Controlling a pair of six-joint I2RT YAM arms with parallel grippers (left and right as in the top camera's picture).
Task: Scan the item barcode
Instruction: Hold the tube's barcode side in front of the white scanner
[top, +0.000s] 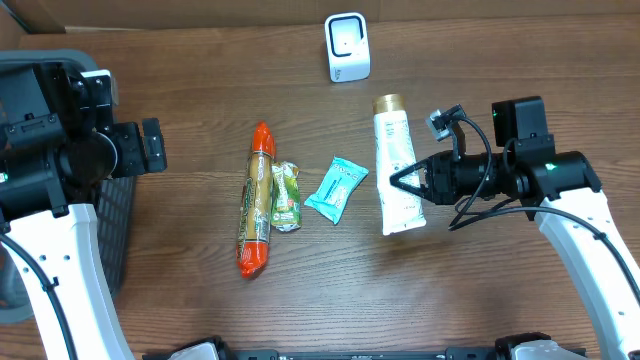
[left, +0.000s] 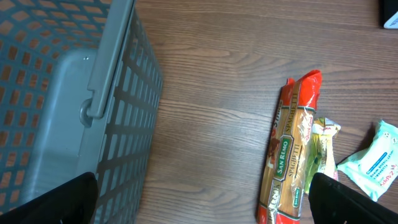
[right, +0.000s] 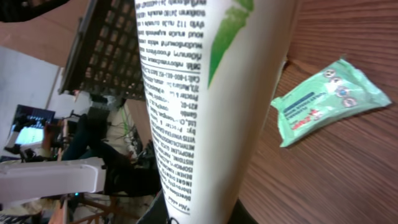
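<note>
The right fingers (top: 408, 182) were pressed onto the tube (top: 398, 165), pinching its flat lower half, though from the wrist camera they were almost wholly hidden behind it, only dark slivers showing at the bottom edge. The tube filled that view, so both its ends were cut off; its smooth white plastic carried a green leaf mark and rows of small black print running sideways, too fine for me to read. From above I could see its gold cap pointing towards the far side of the table (top: 200, 80), and the tube was raised well off the wood. Just left of it lay a soft, crinkled teal packet (top: 336, 188), then a small green wrapper (top: 286, 196) touching a long packet of spaghetti (top: 256, 200) with glossy red-orange ends. A small white scanner (top: 347, 47), boxy with rounded corners, stood upright at the far edge, well apart from the tube. The left fingers (left: 62, 202) were spread wide, showing only as two blurred dark tips at the bottom corners of their own view, holding nothing. Beneath and beside them sat a grey plastic basket (left: 124, 124) with latticed walls, cut off by the frame. The table was dark wood grain.
</note>
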